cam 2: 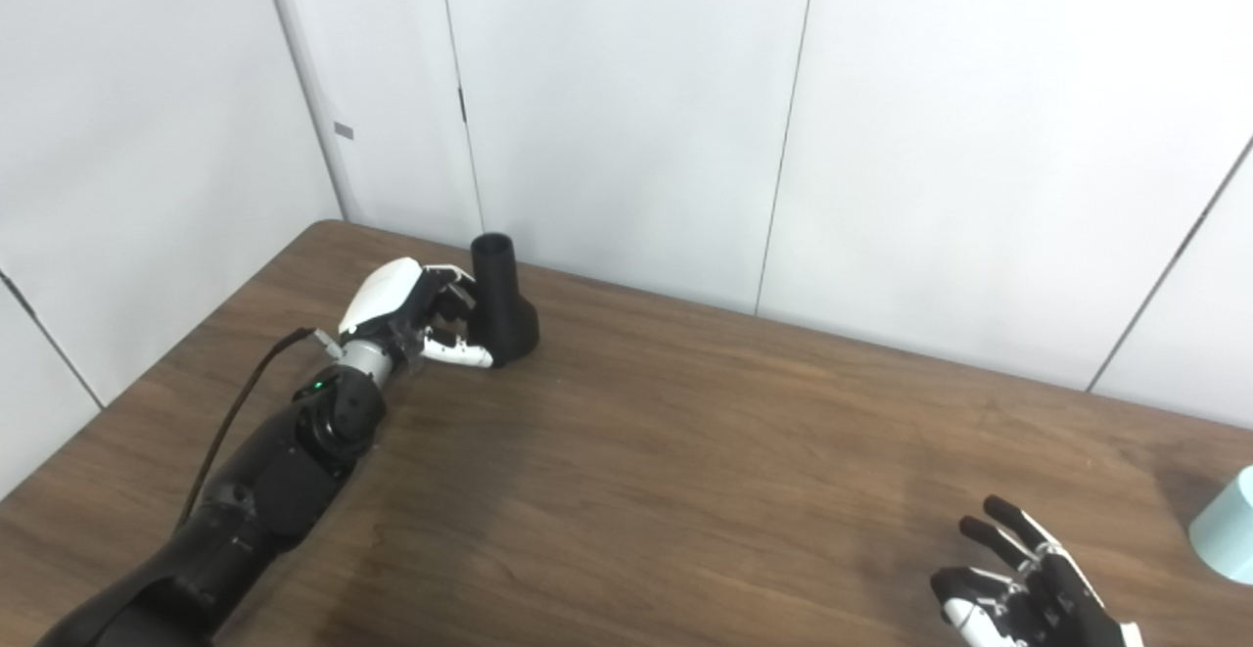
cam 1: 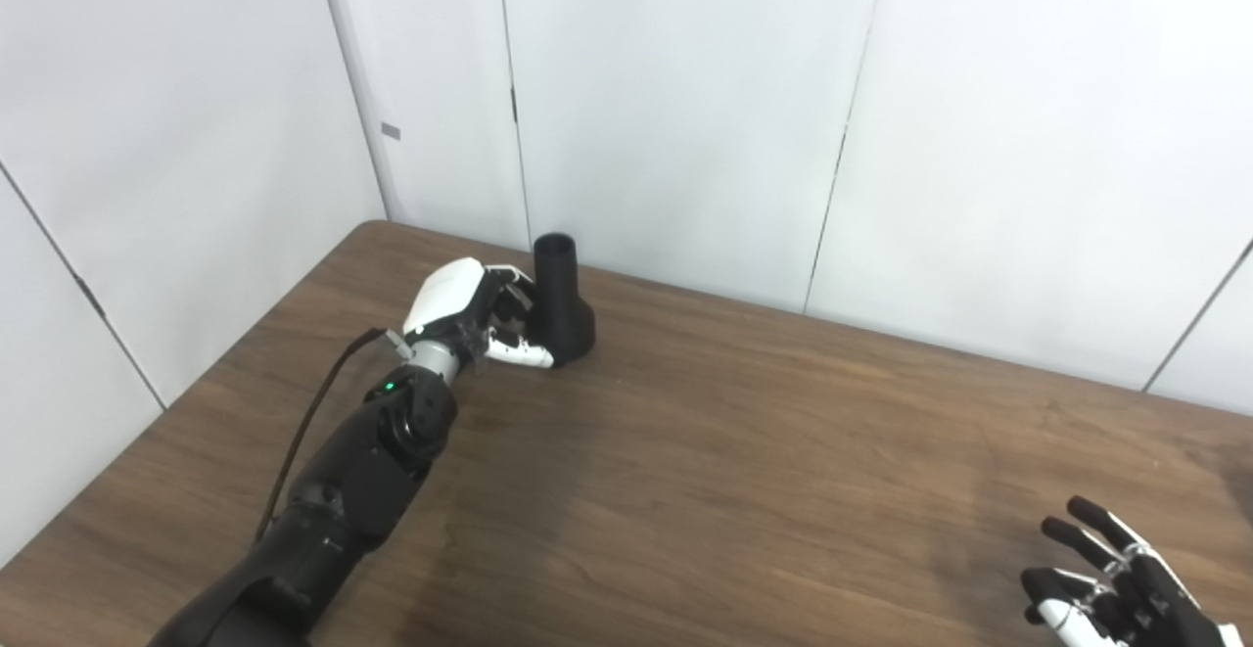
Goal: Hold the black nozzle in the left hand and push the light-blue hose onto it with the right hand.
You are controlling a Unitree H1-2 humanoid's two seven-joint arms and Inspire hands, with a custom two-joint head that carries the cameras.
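The black nozzle (cam 1: 566, 300) stands upright on the wooden table (cam 1: 744, 451) near its far left corner, narrow neck up and wide base down. My left hand (cam 1: 468, 309) is right beside it on its left. The fingers reach toward the neck and the thumb lies along the front of the base, not closed around it. My right hand (cam 2: 1018, 588) hovers open at the bottom right, fingers spread, holding nothing. The light-blue hose (cam 2: 1227, 528) shows only as a rounded end at the right edge of the right eye view, to the right of that hand.
White wall panels (cam 1: 685, 118) rise directly behind the table's far edge, close behind the nozzle. A dark cable (cam 1: 308, 422) runs along my left forearm. Bare wood lies between the two hands.
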